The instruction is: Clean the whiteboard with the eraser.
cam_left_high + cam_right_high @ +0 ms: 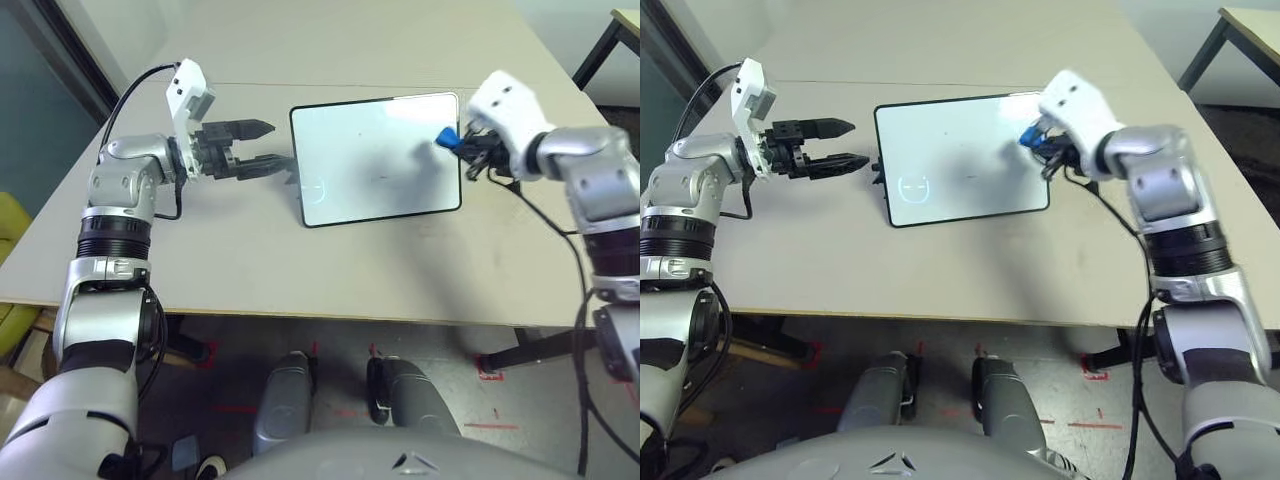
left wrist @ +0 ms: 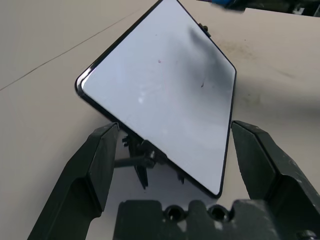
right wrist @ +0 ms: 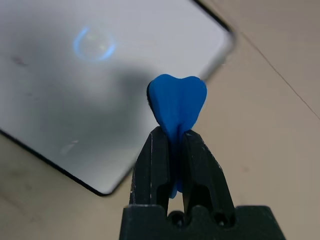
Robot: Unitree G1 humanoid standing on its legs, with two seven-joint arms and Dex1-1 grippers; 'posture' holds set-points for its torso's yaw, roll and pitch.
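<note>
From the head camera, the whiteboard (image 1: 378,158) sits propped up on a small stand near the middle of the beige table (image 1: 250,250), with a small drawn circle mark (image 1: 317,188) near its left corner and a faint speck toward the centre. The right gripper (image 1: 462,143) hangs over the board's right edge with the blue eraser (image 1: 447,137) pinched between its fingers, while the left gripper (image 1: 258,147) sits just beside the board's left edge, its two black fingers spread apart, one above the other. The other eye shows the same layout, and there the circle mark reads as a little face-like doodle. From the left wrist, the spread fingers frame the near edge of the board, whose small side knob (image 2: 142,159) sticks out between them; nothing is gripped, and a grey smudge crosses the far part of the white surface. From the right wrist, the fingers are pressed tight on the eraser, which bulges out above the tips, and the board lies beneath, the circle mark off to one side. I judge the wiping itself has not started: the eraser is in hand and poised above the board. The next move calls for lowering it onto the surface and sweeping across toward the doodle, perhaps with the left gripper steadying the knob so the board does not slide
</note>
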